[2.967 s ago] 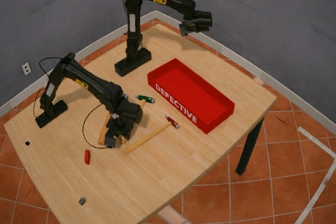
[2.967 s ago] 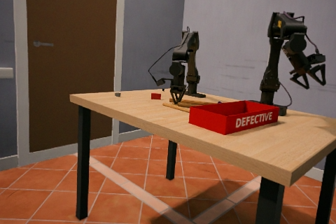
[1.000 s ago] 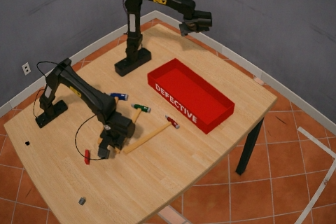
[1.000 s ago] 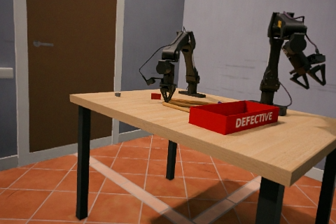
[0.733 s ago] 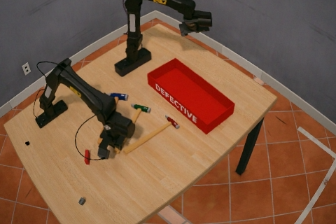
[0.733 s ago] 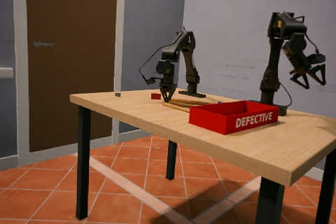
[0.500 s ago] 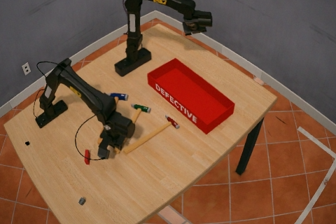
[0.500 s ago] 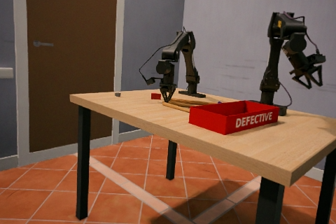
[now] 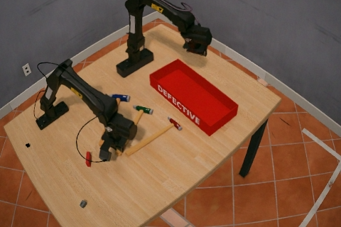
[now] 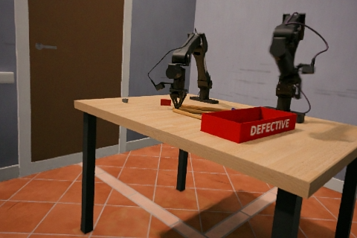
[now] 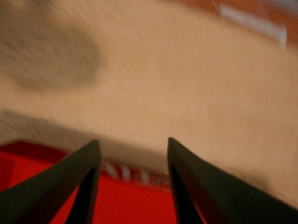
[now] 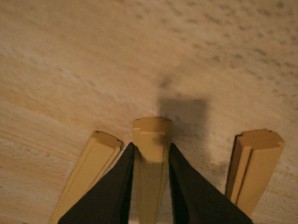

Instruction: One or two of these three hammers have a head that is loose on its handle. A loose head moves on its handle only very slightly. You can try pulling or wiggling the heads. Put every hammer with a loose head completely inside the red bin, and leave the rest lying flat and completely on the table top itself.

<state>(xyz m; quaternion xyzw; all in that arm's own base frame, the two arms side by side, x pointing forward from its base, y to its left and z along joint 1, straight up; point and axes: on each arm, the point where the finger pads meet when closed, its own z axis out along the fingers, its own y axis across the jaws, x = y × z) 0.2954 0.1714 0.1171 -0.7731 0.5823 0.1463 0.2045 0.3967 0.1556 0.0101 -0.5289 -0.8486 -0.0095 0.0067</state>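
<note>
The red-headed hammer [image 9: 175,123] lies nearest the bin, its wooden handle pointing away from it. The green-headed hammer [image 9: 143,110] is the middle one. The blue-headed hammer [image 9: 121,98] lies farthest over, its handle partly hidden by the right arm. My right gripper [image 12: 151,148] [image 10: 178,107] is shut on the middle handle near its end, the green hammer's; whether it is raised is unclear. The other two handle ends show on either side in the right wrist view. My left gripper [image 11: 133,147] [image 9: 197,50] is partly open and empty, in the air beyond the red bin [image 9: 224,122] [image 10: 223,126].
The bin looks empty. A small red block [image 9: 88,159] [image 10: 165,102] stands beside the right gripper. A small grey piece [image 9: 83,203] [image 10: 125,100] lies near the table's edge, and a small black piece [image 9: 28,145] near the right arm's base.
</note>
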